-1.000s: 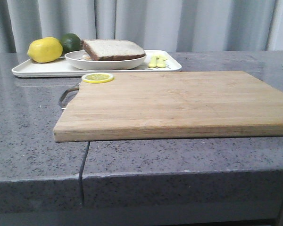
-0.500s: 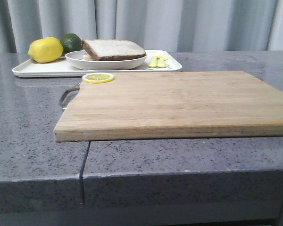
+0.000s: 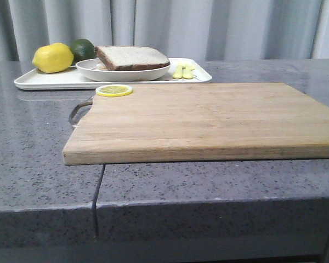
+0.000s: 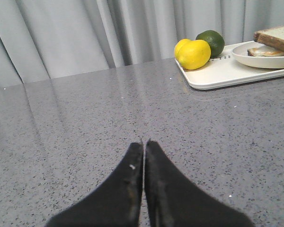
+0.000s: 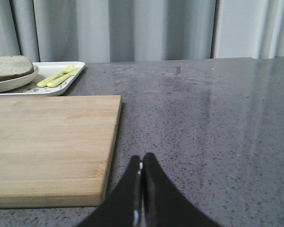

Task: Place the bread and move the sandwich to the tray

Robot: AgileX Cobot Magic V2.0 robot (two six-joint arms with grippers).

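The sandwich point(image 3: 132, 57) lies in a shallow white plate point(image 3: 120, 74) on the white tray point(image 3: 49, 81) at the back left. Its top is a pale slice of bread point(image 4: 277, 38) with a dark brown crust, and a bit of white egg point(image 4: 262, 51) peeks out beneath. Neither gripper shows in the front view. My left gripper point(image 4: 145, 142) is shut and empty over bare counter, well short of the tray point(image 4: 217, 75). My right gripper point(image 5: 142, 158) is shut and empty over the counter, just beside the near corner of the cutting board point(image 5: 47, 142).
A lemon point(image 3: 52, 57) and a lime point(image 3: 82, 49) sit at the tray's left end, and yellow cutlery point(image 3: 182, 71) at its right end. The bamboo cutting board point(image 3: 208, 118) fills the middle of the grey stone counter, with a lemon slice point(image 3: 114, 90) on its far left corner.
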